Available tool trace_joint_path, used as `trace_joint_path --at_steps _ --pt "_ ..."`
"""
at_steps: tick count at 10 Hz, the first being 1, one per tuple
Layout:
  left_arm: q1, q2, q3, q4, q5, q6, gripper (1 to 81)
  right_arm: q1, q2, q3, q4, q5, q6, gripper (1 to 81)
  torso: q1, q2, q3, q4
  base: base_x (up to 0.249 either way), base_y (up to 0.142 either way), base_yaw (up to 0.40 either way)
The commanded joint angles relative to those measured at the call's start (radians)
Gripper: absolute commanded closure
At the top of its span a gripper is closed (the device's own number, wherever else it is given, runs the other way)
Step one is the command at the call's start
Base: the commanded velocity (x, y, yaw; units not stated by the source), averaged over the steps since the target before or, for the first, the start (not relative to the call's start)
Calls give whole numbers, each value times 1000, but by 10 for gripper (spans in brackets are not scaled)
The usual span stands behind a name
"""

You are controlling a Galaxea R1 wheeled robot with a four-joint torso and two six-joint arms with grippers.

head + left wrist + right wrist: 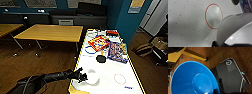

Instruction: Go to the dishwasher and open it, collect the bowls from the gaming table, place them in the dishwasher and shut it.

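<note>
L gripper [82,76] sits at the near-left edge of the gaming table [110,85], right against a white bowl [93,76]. In the L wrist view that white bowl [235,30] fills the corner with its rim close to the camera, so it looks gripped at the rim, but I can't tell for sure whether the fingers are clamped or just touching. R wrist view: a blue bowl [191,79] sits large and close beneath the camera, over wood floor and the robot's dark base; prob. held by the R gripper, though only a dark fingertip is visible at its rim, so can't tell. Handling, as a judgement: both bowls look glossy, hard and light, likely plastic or ceramic, i.e. stiff and slippery, and chip-prone if ceramic. Best hold is a pinch across the rim wall, one finger inside and one outside; the smooth white top gives no friction, so a sideways nudge would just slide the bowl. Further along the table, a red ring [119,78] is printed on the surface to the right of the white bowl. Mid-table is a black table-tennis paddle, low and dark, just beside the game boxes [118,52], so there is little finger room on that side; approach it from the open near side. Beyond: plain wood tables [50,32] and a blue wall. Dishwasher isn't identifiable here.
</note>
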Motion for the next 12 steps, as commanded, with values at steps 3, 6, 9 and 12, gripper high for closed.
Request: trace_joint_path --at_steps 3,6,9,12 --pt "-198 -310 492 160 -113 5 811 -4 -38 3 -40 -2 9 811 0 0 0 0 0 0 0" --pt "-80 -593 732 369 -233 18 811 -17 -41 2 -46 9 10 811 0 0 0 0 0 0 0" --pt "205 -835 805 617 -511 23 811 -26 -42 -4 -48 26 23 811 0 0 0 0 0 0 0" --pt "489 -921 698 777 -768 24 811 -41 -44 -20 -48 28 26 811 0 0 0 0 0 0 0"
